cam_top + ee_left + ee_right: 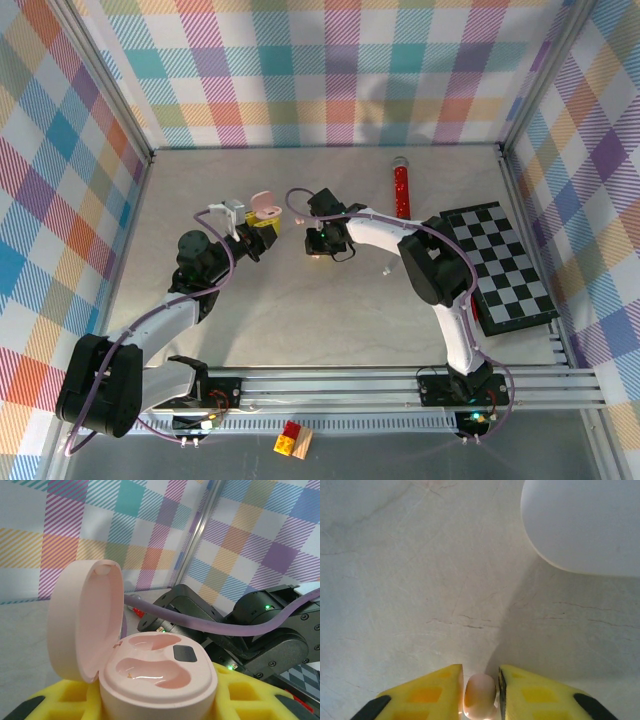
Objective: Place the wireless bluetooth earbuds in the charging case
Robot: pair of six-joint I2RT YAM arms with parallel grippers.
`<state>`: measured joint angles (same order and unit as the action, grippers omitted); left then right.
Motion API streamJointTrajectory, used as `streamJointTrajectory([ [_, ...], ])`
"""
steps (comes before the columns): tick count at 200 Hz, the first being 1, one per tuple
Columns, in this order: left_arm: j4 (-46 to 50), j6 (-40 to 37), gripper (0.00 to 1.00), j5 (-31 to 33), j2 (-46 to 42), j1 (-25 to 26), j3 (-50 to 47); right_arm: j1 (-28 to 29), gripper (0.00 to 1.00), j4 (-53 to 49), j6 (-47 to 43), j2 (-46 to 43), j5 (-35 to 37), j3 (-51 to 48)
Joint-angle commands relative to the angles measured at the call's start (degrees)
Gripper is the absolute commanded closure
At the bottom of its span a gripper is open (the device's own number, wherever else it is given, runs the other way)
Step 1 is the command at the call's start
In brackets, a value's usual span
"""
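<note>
A pale pink charging case [160,680] stands upright with its lid [87,620] swung open to the left, and both moulded wells are bare. My left gripper [160,707] is shut on its base between yellow pads [260,695]. From above, the case [264,207] and the left gripper [258,226] are left of centre. My right gripper [318,244] points down at the table just right of it. Its yellow fingers [425,695] are shut against a small pinkish earbud [480,696] lying on the table. A second tiny pale earbud [384,271] lies further left.
A white rounded object [585,525] lies on the table just ahead of the right gripper. A red cylinder with a silver cap [401,187] lies at the back right, with a checkerboard [500,265] along the right side. The right arm [260,630] is to the right of the case.
</note>
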<state>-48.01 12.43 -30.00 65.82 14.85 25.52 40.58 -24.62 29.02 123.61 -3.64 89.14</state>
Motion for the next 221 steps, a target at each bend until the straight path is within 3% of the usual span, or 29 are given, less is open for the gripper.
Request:
streamJointTrajectory([
  [1,-1.3,0.0,0.66,-1.3,-0.8,-0.5,-0.4,0.0,0.78,-2.4,-1.7,0.0,0.2,1.4],
  [52,-1.8,-0.3,0.65,-2.3,-1.1,-0.5,-0.9,-0.4,0.80,-4.3,-5.9,-4.7,3.0,-2.2],
  [118,-3.2,-0.2,0.65,-2.3,-0.6,0.0,-1.4,-4.7,0.80,-6.9,-11.0,-15.9,5.9,-16.8],
  [163,-4.0,-0.7,0.65,-2.3,0.6,1.3,-1.1,-5.7,0.79,-8.4,-13.2,-17.8,7.7,-20.9],
  [221,-3.3,-1.2,0.65,-1.1,0.1,1.9,-1.2,-5.5,0.63,-10.9,-13.3,-19.6,12.4,-20.0],
])
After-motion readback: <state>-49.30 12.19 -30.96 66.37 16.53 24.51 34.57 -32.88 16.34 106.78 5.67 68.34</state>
